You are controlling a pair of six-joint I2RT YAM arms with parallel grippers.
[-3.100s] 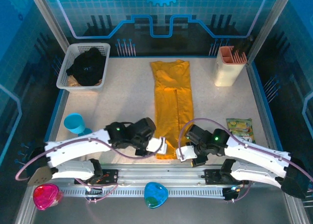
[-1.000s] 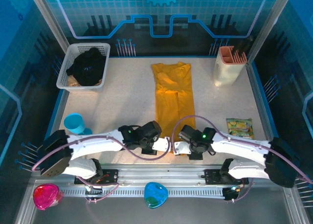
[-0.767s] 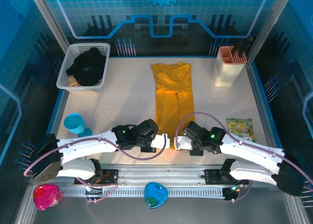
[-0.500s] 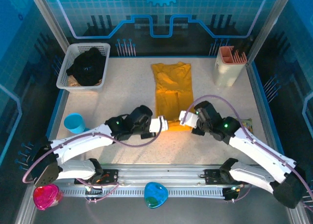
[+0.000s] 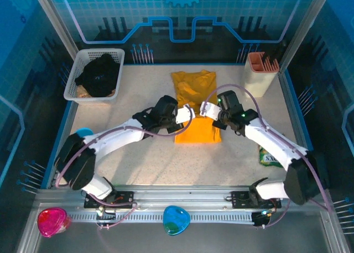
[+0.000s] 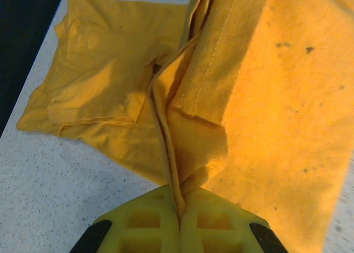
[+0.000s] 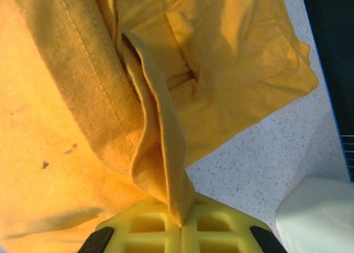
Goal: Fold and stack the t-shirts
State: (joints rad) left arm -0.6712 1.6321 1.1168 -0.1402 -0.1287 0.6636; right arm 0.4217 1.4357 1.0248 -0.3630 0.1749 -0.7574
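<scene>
Golden-yellow t-shirt [image 5: 193, 87], far-centre tabletop [image 5: 138, 148], half folded, near hem corners pinched in left end effector [image 6: 180, 203] and right end effector [image 7: 181, 214]; hazard: uneven release skews the fold; black t-shirt [image 5: 98, 73] in far-left basket [image 5: 77, 95].

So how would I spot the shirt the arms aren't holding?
At the far left corner of the speckled table stands a white plastic mesh basket. A crumpled black cloth t-shirt lies bunched inside it. Unlike the golden-yellow t-shirt mid-table, it is dark and unfolded.
</scene>
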